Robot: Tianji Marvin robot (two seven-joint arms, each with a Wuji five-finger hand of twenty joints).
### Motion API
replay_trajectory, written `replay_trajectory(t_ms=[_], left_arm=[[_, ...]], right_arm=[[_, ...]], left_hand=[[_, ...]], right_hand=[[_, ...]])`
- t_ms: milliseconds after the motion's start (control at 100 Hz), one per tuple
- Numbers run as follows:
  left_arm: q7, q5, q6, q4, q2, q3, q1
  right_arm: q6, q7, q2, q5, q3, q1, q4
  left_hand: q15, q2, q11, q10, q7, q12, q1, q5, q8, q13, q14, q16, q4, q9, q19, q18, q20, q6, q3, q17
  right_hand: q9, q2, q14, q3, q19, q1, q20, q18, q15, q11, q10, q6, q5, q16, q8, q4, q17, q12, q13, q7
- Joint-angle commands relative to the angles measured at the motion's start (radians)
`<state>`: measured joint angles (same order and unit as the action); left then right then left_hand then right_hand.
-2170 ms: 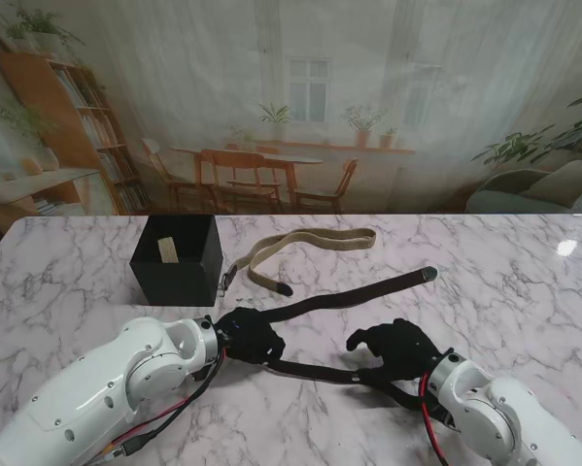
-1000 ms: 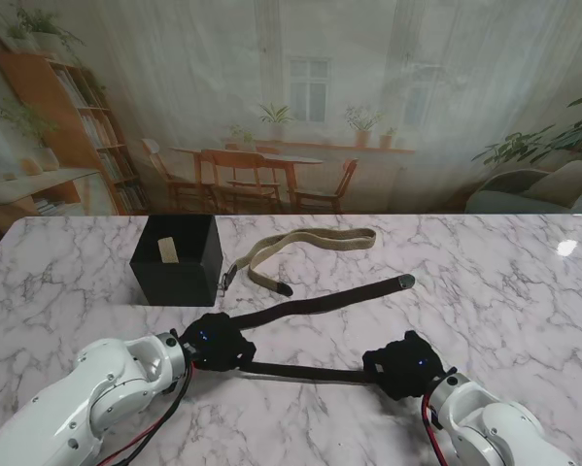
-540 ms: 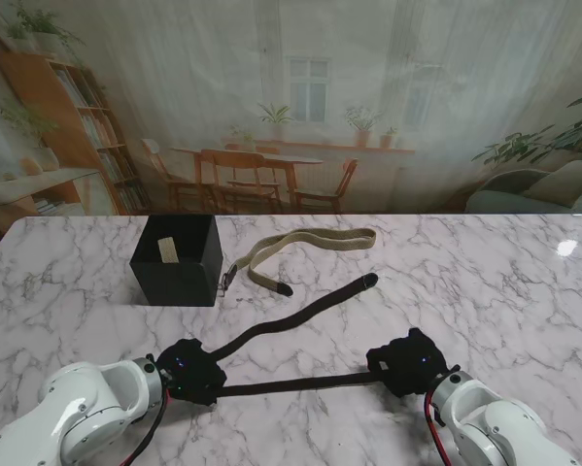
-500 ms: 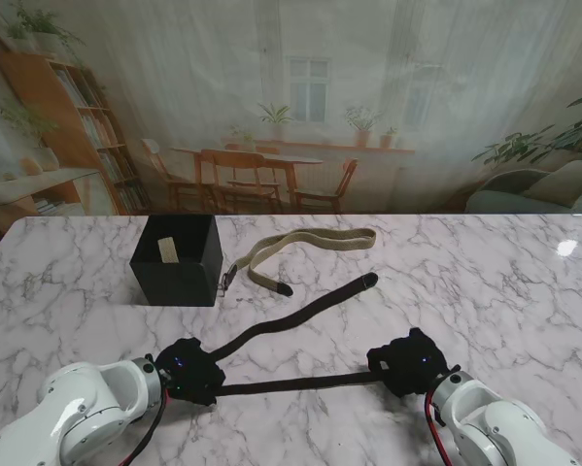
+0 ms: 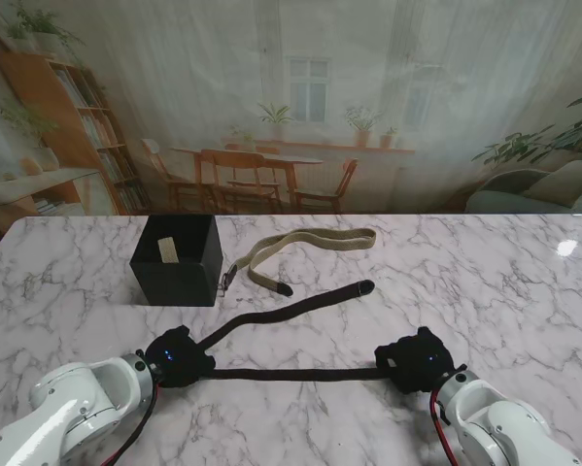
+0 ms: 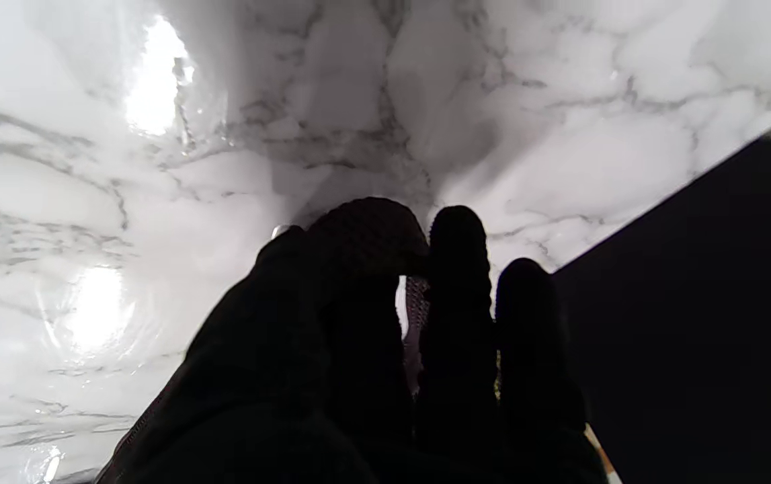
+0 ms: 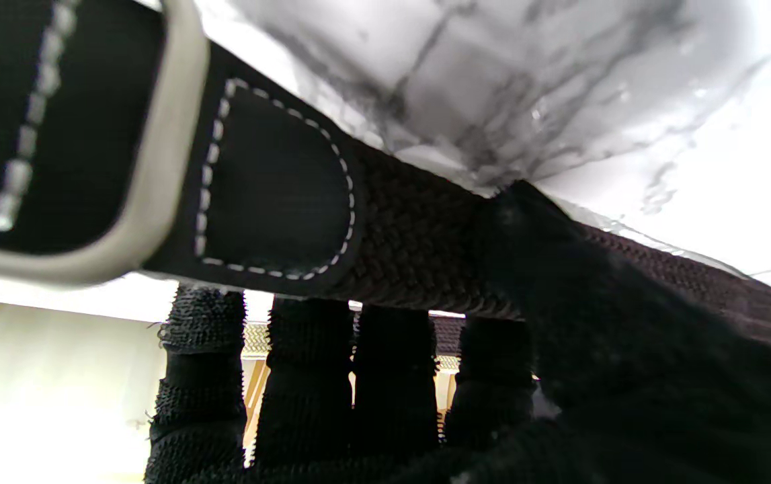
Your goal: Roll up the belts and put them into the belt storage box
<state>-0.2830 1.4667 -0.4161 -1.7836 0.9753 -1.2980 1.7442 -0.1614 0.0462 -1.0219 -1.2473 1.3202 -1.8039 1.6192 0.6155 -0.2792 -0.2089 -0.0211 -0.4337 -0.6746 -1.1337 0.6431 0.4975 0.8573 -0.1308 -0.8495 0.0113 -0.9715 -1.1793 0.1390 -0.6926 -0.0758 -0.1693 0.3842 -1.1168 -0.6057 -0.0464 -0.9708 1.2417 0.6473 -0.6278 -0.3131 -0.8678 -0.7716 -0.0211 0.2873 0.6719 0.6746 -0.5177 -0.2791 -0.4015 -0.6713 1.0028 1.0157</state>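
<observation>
The white marble table (image 5: 524, 282) filled the lower half of the stand's view, with lots of bare room on its right side. The black storage box (image 5: 177, 258) stood at the upper left of the table. Just right of it lay the tan belt (image 5: 305, 245), folded in a long loop.

The dark belt (image 5: 295, 373) ran in a straight line across the lower middle of the frame, from one hand to the other. From the left hand (image 5: 178, 357) its other part ran up toward the middle of the frame, and the tip lay near the tan belt.

Both hands sat low on the table, well in from the bottom corners. The left hand's fingers (image 6: 456, 296) were half curled at the belt's bend, so it seemed to grip it, though the belt was hidden in the wrist view. The right hand (image 5: 416, 360) pinched the woven belt near its buckle (image 7: 150, 168), with the fingers (image 7: 304, 376) on one side and the thumb on the other.

The buckle was cut off at the frame's edge.
</observation>
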Motion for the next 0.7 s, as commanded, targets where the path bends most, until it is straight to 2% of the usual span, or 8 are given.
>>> replay_trajectory(t_ms=[0, 120, 210, 350, 450, 570, 630, 690], left_arm=[[-0.068, 0.016, -0.004, 0.006, -0.004, -0.025, 0.033], [-0.101, 0.025, 0.003, -0.054, 0.004, -0.100, 0.103], [-0.116, 0.050, 0.002, -0.095, 0.009, -0.154, 0.150], [-0.162, 0.095, 0.021, -0.130, 0.014, -0.195, 0.188], [-0.146, 0.122, 0.029, -0.113, 0.013, -0.189, 0.181], [-0.078, 0.121, 0.029, -0.088, 0.010, -0.177, 0.167], [-0.039, 0.119, 0.024, -0.082, 0.009, -0.177, 0.164], [-0.006, 0.113, 0.018, -0.083, 0.008, -0.181, 0.163]], right_arm=[[0.012, -0.001, 0.003, -0.007, 0.003, 0.002, -0.011], [0.020, 0.000, 0.003, -0.006, 0.002, 0.005, -0.021], [0.023, 0.002, 0.003, -0.004, 0.000, 0.008, -0.026], [0.028, 0.001, 0.002, 0.005, -0.011, 0.018, -0.033], [0.030, 0.007, 0.002, 0.015, -0.027, 0.032, -0.045], [0.027, 0.001, 0.003, 0.017, -0.037, 0.040, -0.051], [0.025, -0.001, 0.002, 0.024, -0.037, 0.042, -0.052], [0.026, 0.006, 0.000, 0.033, -0.036, 0.043, -0.055]], left_hand=[[0.063, -0.022, -0.092, 0.048, -0.127, -0.054, -0.035, 0.158, 0.000, 0.050, -0.008, -0.029, -0.008, -0.107, -0.075, 0.018, -0.024, 0.087, 0.027, 0.033], [0.137, -0.013, -0.202, 0.067, -0.183, -0.013, 0.020, 0.183, -0.030, 0.090, -0.033, -0.057, -0.010, -0.117, -0.134, 0.039, -0.035, 0.062, 0.059, 0.056], [0.162, -0.004, -0.274, 0.089, -0.213, 0.108, 0.098, 0.198, -0.039, 0.093, -0.047, -0.061, -0.009, -0.110, -0.148, 0.051, -0.035, 0.042, 0.105, 0.053], [0.077, 0.064, -0.205, 0.103, -0.076, 0.146, 0.187, 0.160, -0.019, 0.005, -0.058, -0.028, -0.007, -0.022, -0.082, 0.052, -0.029, 0.017, 0.146, -0.017], [-0.060, 0.100, -0.095, 0.134, 0.041, 0.222, 0.222, 0.103, -0.007, -0.081, -0.061, 0.044, -0.007, 0.105, 0.002, 0.053, -0.018, 0.012, 0.168, -0.073], [-0.175, 0.113, -0.026, 0.138, 0.127, 0.280, 0.248, 0.041, -0.040, -0.157, -0.061, 0.121, -0.007, 0.218, 0.106, 0.058, 0.008, 0.027, 0.176, -0.129], [-0.207, 0.110, -0.009, 0.144, 0.148, 0.294, 0.253, 0.014, -0.047, -0.185, -0.061, 0.143, -0.006, 0.258, 0.141, 0.060, 0.018, 0.030, 0.176, -0.151], [-0.217, 0.111, 0.000, 0.146, 0.155, 0.300, 0.256, 0.005, -0.049, -0.196, -0.061, 0.151, -0.006, 0.281, 0.149, 0.061, 0.020, 0.034, 0.176, -0.155]], right_hand=[[-0.047, 0.025, -0.002, -0.070, 0.020, 0.098, -0.005, -0.018, -0.049, -0.082, -0.006, 0.098, 0.060, 0.021, -0.034, 0.025, 0.007, -0.022, 0.020, 0.083], [-0.047, 0.027, -0.003, -0.069, 0.020, 0.098, -0.004, -0.018, -0.050, -0.084, -0.005, 0.099, 0.060, 0.022, -0.034, 0.026, 0.007, -0.023, 0.020, 0.082], [-0.045, 0.029, -0.003, -0.067, 0.019, 0.099, -0.003, -0.019, -0.050, -0.084, -0.006, 0.099, 0.060, 0.022, -0.034, 0.025, 0.007, -0.023, 0.019, 0.082], [-0.039, 0.037, 0.000, -0.059, 0.015, 0.095, 0.000, -0.021, -0.044, -0.078, -0.010, 0.095, 0.053, 0.019, -0.030, 0.025, 0.010, -0.018, 0.015, 0.075], [-0.036, 0.044, 0.006, -0.034, 0.008, 0.073, 0.006, -0.024, -0.001, -0.043, -0.016, 0.059, 0.024, -0.002, 0.030, 0.025, 0.011, 0.003, 0.013, 0.030], [0.033, 0.051, -0.002, 0.030, -0.016, -0.118, 0.023, -0.028, 0.119, 0.059, 0.004, -0.049, -0.057, -0.056, 0.175, 0.029, 0.027, 0.056, -0.030, -0.084], [0.078, 0.079, -0.013, 0.045, -0.023, -0.218, 0.027, -0.025, 0.182, 0.100, 0.025, -0.097, -0.040, -0.084, 0.133, 0.069, 0.035, 0.096, -0.062, -0.204], [0.114, 0.105, -0.026, 0.063, -0.020, -0.277, 0.028, -0.010, 0.212, 0.124, 0.041, -0.124, -0.028, -0.100, 0.063, 0.142, 0.033, 0.113, -0.089, -0.285]])
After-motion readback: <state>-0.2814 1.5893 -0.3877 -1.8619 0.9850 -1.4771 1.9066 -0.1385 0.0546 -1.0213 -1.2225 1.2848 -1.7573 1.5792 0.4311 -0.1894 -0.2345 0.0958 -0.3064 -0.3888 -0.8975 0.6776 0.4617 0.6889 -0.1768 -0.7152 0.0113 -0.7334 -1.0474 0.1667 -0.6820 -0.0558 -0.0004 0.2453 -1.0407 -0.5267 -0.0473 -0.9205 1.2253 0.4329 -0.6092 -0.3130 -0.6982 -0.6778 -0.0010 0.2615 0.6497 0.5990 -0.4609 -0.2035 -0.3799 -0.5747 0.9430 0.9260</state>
